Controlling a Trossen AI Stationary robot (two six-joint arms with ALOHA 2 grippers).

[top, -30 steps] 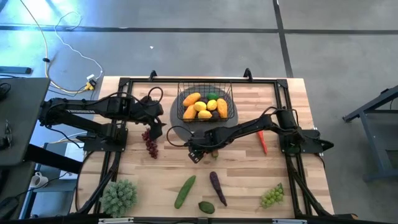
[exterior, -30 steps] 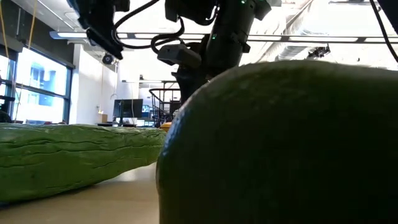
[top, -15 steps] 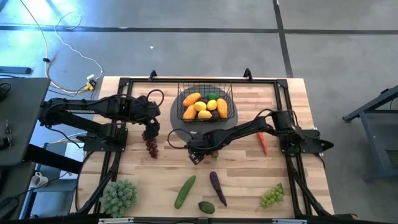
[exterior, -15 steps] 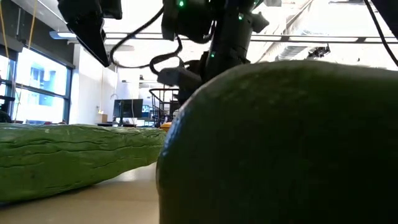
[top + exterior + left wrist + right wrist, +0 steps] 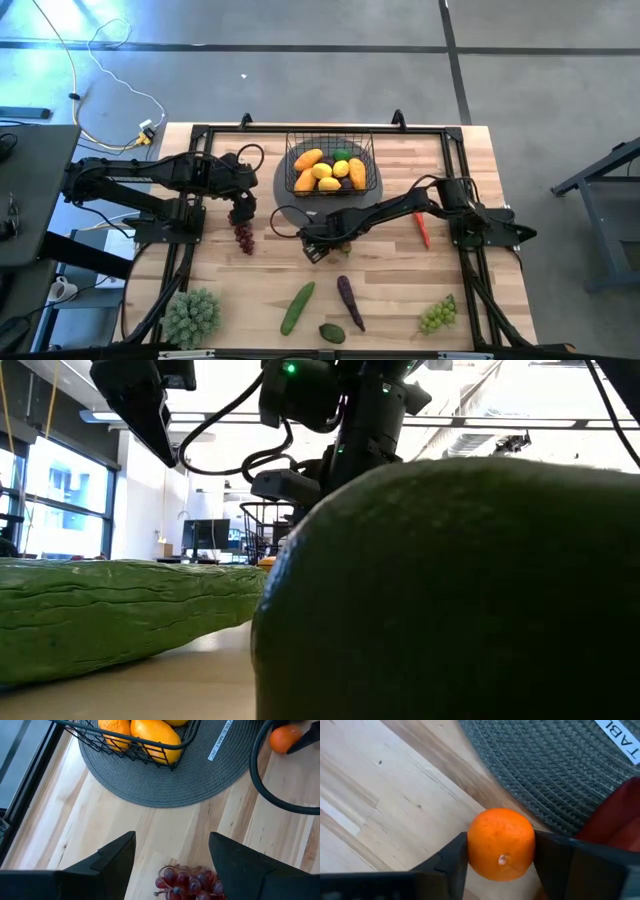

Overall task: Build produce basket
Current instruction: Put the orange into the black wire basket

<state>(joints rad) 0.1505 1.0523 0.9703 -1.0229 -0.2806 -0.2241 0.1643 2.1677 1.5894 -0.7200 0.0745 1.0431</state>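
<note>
The black wire basket stands on a round grey mat at the table's far middle, with several orange-yellow fruits and a green one inside. My right gripper is down at the mat's near edge, shut on a small orange. My left gripper hangs open above a bunch of purple grapes that lies on the wood left of the mat. A cucumber, an eggplant, a dark green fruit, green grapes and a red chili lie on the table. My right gripper has the orange pinched between its two fingers, one on each of its opposite sides. The fingers come steeply from above. The orange sits on the wood just off the mat's edge, its stem dimple turned toward the camera.
A spiky green bunch lies at the near left corner. Something dark red lies close beside the orange. A black frame runs round the table. In the low view the cucumber and the dark green fruit block most of the sight.
My right gripper has sunk a little toward the table at the mat's near edge. My left gripper has tipped further downward above the purple grapes while staying in place.
</note>
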